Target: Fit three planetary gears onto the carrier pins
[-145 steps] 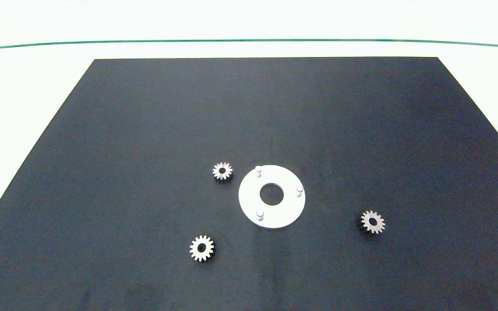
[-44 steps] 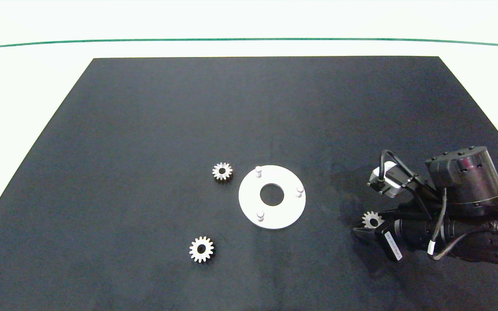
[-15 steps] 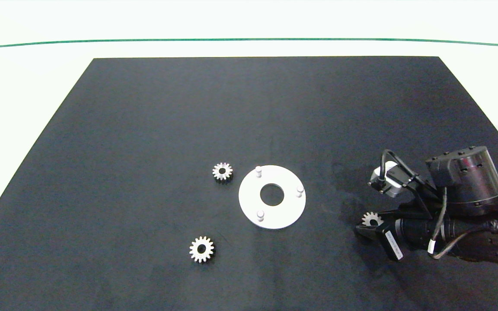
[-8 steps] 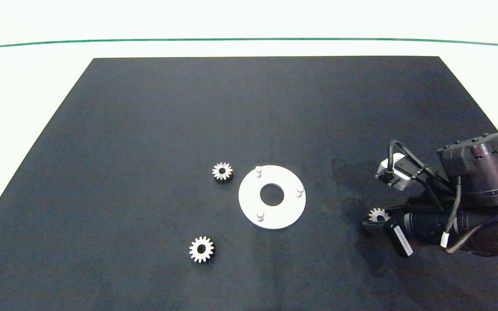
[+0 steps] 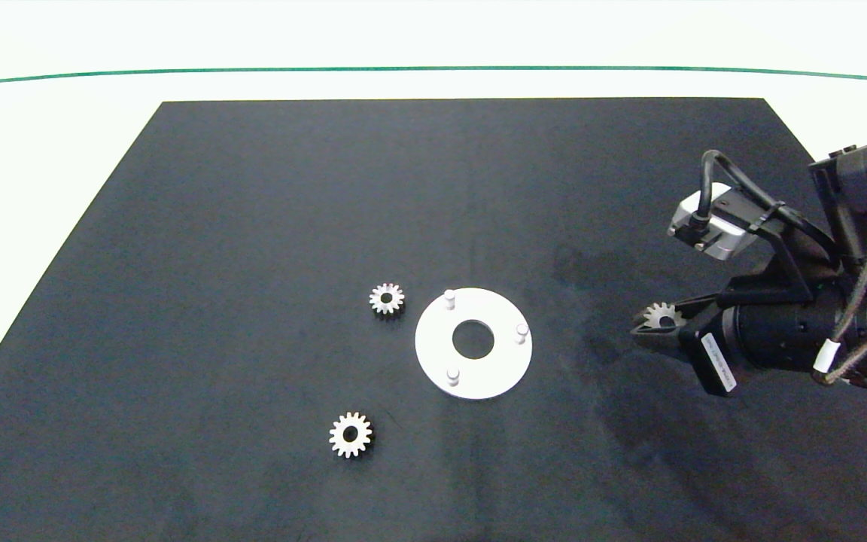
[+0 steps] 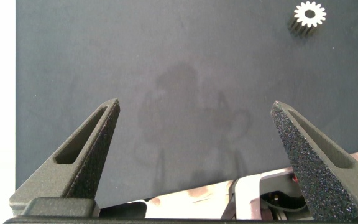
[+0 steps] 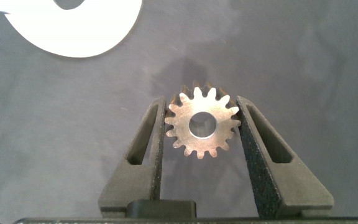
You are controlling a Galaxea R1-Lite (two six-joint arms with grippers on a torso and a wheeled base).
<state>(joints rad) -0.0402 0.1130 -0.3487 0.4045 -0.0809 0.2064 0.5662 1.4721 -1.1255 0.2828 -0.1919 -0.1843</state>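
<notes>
My right gripper (image 5: 653, 325) is shut on one planetary gear (image 5: 660, 315), a small silver toothed wheel, and holds it in the air to the right of the white disc (image 5: 497, 369). The right wrist view shows that gear (image 7: 202, 123) flat between the two fingers, with the disc (image 7: 98, 31) beyond it. Three carrier pins (image 5: 449, 297) (image 5: 521, 331) (image 5: 453, 375) stand bare on the disc. Two more gears lie on the mat, one (image 5: 387, 299) just left of the disc and one (image 5: 351, 434) nearer the front. My left gripper (image 6: 194, 140) is open over the mat, with a gear (image 6: 309, 14) far ahead.
A black mat (image 5: 253, 188) covers the white table (image 5: 42, 150); its edges run along the back and both sides. A green line (image 5: 253, 71) crosses the table behind the mat. My right arm (image 5: 817, 301) reaches in from the right edge.
My right gripper closed on the right-hand gear where it lay, then lifted it off the mat and carried it up and back. The other two gears and the disc have not moved.
</notes>
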